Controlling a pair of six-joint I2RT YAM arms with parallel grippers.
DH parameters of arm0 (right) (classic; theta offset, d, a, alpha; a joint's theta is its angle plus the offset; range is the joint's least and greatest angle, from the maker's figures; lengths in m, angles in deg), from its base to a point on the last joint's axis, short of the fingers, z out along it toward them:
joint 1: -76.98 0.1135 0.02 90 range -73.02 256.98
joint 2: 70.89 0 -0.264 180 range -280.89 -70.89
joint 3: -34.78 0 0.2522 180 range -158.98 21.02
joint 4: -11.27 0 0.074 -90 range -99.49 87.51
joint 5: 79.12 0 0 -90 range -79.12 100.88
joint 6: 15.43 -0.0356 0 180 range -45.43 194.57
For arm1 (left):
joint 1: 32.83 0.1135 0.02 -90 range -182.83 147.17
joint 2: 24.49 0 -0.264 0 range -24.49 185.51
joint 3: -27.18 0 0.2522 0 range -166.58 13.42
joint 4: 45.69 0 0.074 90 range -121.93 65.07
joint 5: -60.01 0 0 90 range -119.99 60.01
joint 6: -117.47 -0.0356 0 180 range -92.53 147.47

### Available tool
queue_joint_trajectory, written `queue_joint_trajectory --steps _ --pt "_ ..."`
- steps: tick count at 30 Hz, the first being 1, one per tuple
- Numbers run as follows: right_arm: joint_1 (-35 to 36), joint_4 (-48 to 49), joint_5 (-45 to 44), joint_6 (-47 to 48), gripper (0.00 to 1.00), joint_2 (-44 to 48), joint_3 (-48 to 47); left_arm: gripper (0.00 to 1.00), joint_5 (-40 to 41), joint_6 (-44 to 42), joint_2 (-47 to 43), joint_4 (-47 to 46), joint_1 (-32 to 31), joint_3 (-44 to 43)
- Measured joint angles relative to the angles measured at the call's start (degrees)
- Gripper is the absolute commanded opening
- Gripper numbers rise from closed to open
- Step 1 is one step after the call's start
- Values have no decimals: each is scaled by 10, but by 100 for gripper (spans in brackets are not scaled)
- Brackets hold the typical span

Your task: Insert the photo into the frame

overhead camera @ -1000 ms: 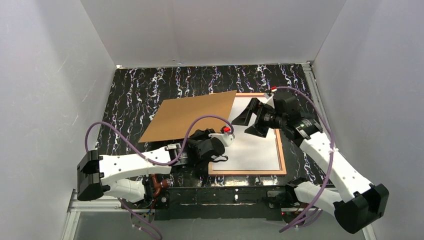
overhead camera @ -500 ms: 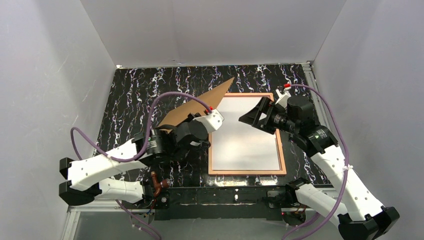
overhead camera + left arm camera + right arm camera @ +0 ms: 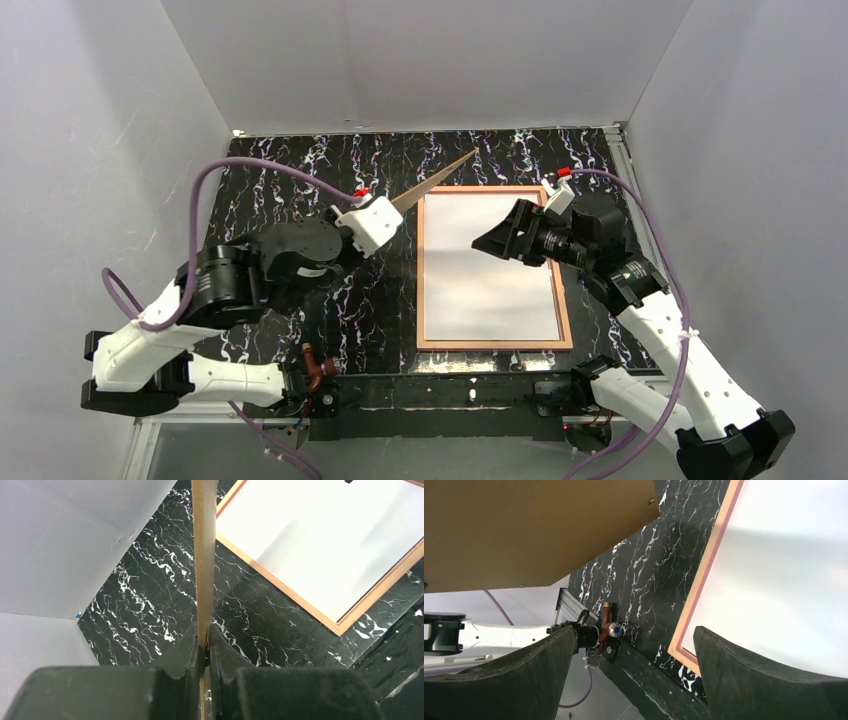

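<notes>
Spreading beneath both arms, the black white-veined marbled counter [image 3: 290, 175] carries the large thin copper-orange rectangular frame [image 3: 421, 270], which lies flat below our right pincer [image 3: 497, 240]. Inside it rests the rectangular paper photo [image 3: 490, 300], white back up. Our left pincer [image 3: 205, 632] is clamped tight on the plain brown backing board [image 3: 204, 555], holding it on edge, with the frame to that pincer's right. Our right pincer gapes wide and holds nothing.

Bright, even overhead light, white walls [image 3: 420, 60] evenly lit, soft grey shadows and pale glare across the white inside the frame [image 3: 567, 300], top view sharp, wrist views wide-angled, near fingers [image 3: 175, 670] dark and slightly blurred, board [image 3: 204, 555] edge soft up close
</notes>
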Motion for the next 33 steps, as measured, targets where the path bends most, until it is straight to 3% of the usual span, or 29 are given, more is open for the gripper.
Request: queue_joint_trajectory --steps 9,19,27,33 --pt "-4 37 30 47 98 10 25 0 -67 28 -29 45 0 -61" --pt "-28 105 104 108 98 21 52 0 -167 122 -77 53 0 -58" --pt "-86 241 231 78 99 21 150 0 -209 186 -125 24 0 -14" --pt "-89 388 286 24 97 24 210 0 -218 212 -133 -3 0 3"
